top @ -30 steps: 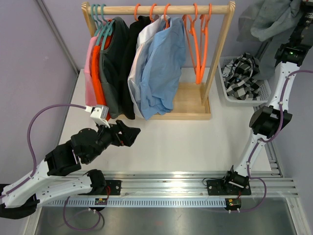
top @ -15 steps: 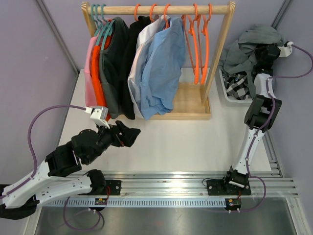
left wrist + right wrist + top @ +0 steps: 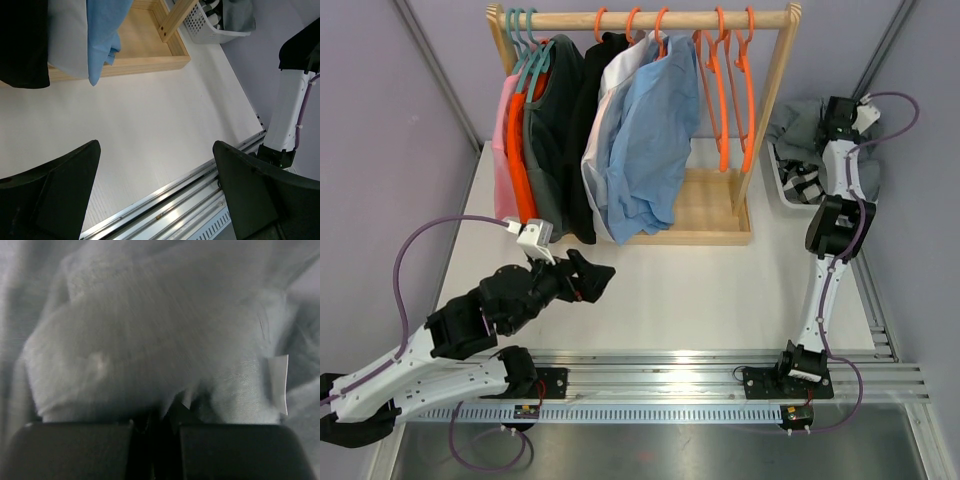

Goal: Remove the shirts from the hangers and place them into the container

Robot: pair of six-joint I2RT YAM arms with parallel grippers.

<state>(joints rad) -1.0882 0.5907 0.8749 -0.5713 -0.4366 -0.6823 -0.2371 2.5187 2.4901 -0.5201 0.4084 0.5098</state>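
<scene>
Right tool [image 3: 156, 422] is clenched on the grey shirt [image 3: 150, 340]: in the wrist view its two fingers are pressed together with a fold of the cloth between them. From above, this tool [image 3: 840, 108] hangs over the container [image 3: 782, 195], which stands on the surface [image 3: 700, 290] just beside the right post of the wooden rack [image 3: 650, 18]. The grey shirt spreads around the arm and seems to lie partly over the basket's far side. The plaid shirt [image 3: 802, 182] is already inside.

I judge the step in hand to be dropping the grey shirt into the container. To do it well, the tool should first go down low over the middle of the basket, so that the cloth piles up inside and no sleeve is left over the rim. Only then should the fingers release. After that a straight lift is best, because soft cloth can catch on a finger and be pulled out again.

The left tool [image 3: 156, 165] is released, wide apart and grasping nothing, above the surface in front of the rack. The light blue shirt [image 3: 650, 140] hangs there on its hanger, and two empty orange hangers [image 3: 730, 90] hang at the right end.
</scene>
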